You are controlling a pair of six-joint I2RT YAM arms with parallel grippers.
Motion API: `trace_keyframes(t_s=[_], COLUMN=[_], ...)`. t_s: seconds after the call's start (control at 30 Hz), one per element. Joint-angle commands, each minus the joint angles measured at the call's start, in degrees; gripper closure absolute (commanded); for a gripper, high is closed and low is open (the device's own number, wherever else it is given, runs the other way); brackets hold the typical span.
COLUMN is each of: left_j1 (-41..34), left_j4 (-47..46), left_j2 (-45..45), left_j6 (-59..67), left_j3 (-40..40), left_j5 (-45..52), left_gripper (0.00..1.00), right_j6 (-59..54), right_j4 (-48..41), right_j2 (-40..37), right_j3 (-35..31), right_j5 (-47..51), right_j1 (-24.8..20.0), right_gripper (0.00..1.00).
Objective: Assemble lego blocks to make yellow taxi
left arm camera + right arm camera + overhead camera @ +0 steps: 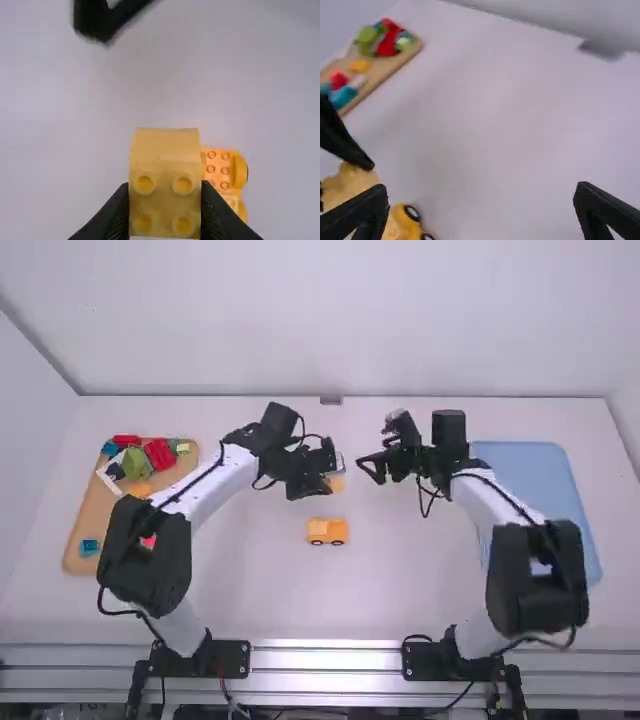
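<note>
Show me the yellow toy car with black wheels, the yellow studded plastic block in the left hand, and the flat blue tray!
Yellow car (pixel 327 530): high view, on its side.
Yellow block (pixel 164 184): left wrist view, on its studded face.
Blue tray (pixel 540 472): high view, on its bare inside.

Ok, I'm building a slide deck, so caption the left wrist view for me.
The left pincer clamps a studded yellow block, with a wheeled piece partly hidden behind it.

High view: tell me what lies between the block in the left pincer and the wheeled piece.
Bare white table lies between the held yellow block and the wheeled piece, as the high view shows.
</note>
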Motion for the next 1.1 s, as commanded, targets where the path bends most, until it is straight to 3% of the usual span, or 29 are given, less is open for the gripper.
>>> trace_keyframes(t_s=[0.0,0.23,0.4,0.63,0.8,1.07], left_j1=[-1.05,-4.26,-8.92,-14.84,-18.29,-18.23], left_j4=[0.85,3.37,6.14,8.90,10.86,13.29], left_j2=[0.46,2.47,6.47,9.73,11.98,16.20], left_j6=[-1.92,-3.80,-6.38,-10.05,-11.32,-11.34], left_j3=[-1.62,-2.51,-2.49,-2.49,-2.49,-2.49], left_j5=[-1.07,-0.72,-0.94,-7.23,-11.02,-14.73], left_gripper=[0.85,0.86,0.85,0.82,0.82,0.81], right_j6=[-3.30,5.27,12.90,16.59,16.59,16.20], right_j4=[-2.45,0.74,6.56,5.81,4.59,4.42], right_j2=[-9.73,-30.69,-47.65,-63.43,-68.94,-67.82], right_j3=[-1.75,-16.22,-30.10,-38.36,-39.93,-39.91], right_j5=[11.45,22.99,40.02,50.47,51.39,51.34], right_j1=[-0.11,0.00,5.01,9.64,10.56,10.49], right_gripper=[0.01,0.01,0.02,0.01,0.01,0.01])
